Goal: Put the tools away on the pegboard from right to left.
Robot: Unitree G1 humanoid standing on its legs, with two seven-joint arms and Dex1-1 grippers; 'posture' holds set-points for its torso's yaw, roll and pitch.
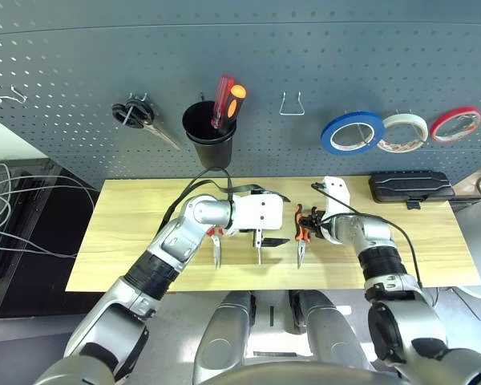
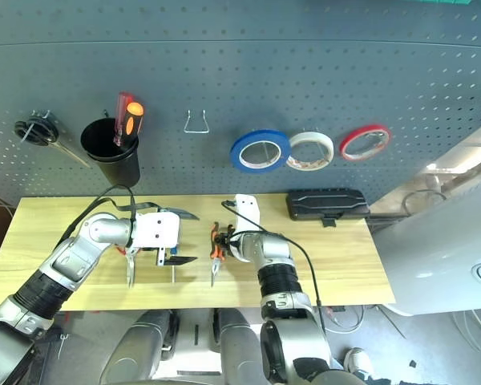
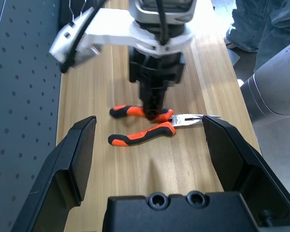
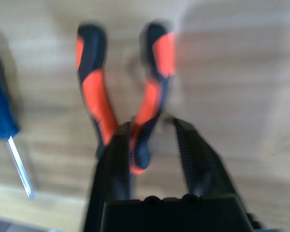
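- Where the right gripper [image 4: 152,140] comes down onto the pale wooden table [image 1: 433,249], its two black ribbed fingers straddle one handle of the orange-and-black-handled pliers [image 3: 152,126]; they stand a little apart, and whether they press the handle I cannot tell.
- The pliers lie flat at the table's middle, slim metal nose pointing to the near edge.
- The left gripper [image 3: 152,145] hangs with its broad black fingers spread wide, holding nothing, facing right towards the pliers.
- The slim blue-handled screwdriver [image 4: 5,125] lies on the wood just left of the pliers.
- The wide blue tape roll [image 1: 352,132] hangs on the dark grey-blue perforated pegboard [image 1: 64,48], right of centre.
- The right forearm slants steeply down; the left arm reaches across, bent at the elbow.
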